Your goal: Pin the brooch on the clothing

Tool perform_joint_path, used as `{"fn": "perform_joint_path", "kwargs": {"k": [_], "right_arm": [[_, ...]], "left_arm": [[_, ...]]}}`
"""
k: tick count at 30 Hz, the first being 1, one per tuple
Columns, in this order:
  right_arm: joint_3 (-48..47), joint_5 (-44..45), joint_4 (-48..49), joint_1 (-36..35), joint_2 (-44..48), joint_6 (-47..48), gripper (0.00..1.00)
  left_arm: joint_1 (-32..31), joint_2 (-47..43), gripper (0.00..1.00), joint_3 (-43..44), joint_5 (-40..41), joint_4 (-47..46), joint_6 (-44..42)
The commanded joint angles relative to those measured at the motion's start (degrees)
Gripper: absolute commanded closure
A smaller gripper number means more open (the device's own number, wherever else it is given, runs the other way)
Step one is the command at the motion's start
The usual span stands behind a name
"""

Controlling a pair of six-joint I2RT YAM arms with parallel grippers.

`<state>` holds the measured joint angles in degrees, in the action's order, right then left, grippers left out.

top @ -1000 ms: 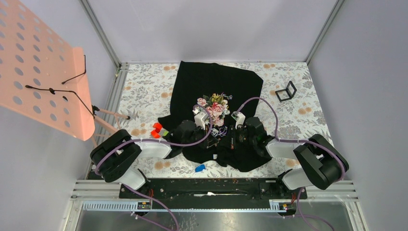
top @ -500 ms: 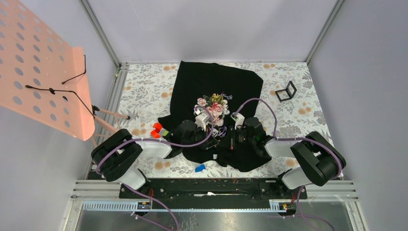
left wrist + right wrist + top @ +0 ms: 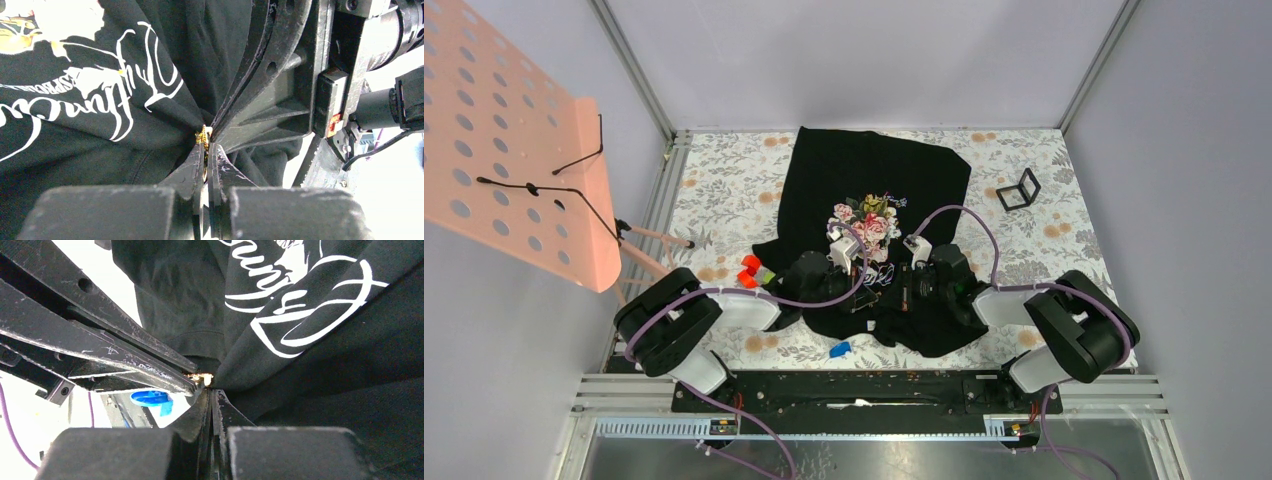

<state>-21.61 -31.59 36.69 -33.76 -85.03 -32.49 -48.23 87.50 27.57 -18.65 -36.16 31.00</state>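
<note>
The black T-shirt lies on the table, pink roses and white script on its front. Both grippers meet over its lower part, where the cloth is drawn up into a point. My left gripper is shut on the tiny golden brooch, which pokes out of its tips against the cloth. My right gripper is shut, tip to tip with the left one, on a pinch of the shirt. The brooch shows as a gold speck just past its tips. In the top view the left gripper and the right gripper touch.
A small blue piece lies on the table near the shirt's front hem and shows in the right wrist view. Red and green blocks sit left of the shirt. A black stand is at the back right. A pink perforated panel overhangs the left.
The right arm has shifted slightly left toward the left gripper. Both grippers stay shut at the same spot on the shirt.
</note>
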Motion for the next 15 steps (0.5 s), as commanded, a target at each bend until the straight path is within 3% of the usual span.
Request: {"fn": "perform_joint_path", "kwargs": {"k": [1, 15], "right_arm": [[-3.6, 4.9, 8.6, -0.5, -1.4, -0.7, 1.0], [-4.0, 5.2, 10.2, -0.5, -3.6, -1.6, 1.0]], "left_arm": [[-3.5, -1.1, 1.0, 1.3, -16.4, -14.9, 3.5], [-4.5, -1.2, 1.0, 0.1, -22.2, -20.5, 5.9]]}}
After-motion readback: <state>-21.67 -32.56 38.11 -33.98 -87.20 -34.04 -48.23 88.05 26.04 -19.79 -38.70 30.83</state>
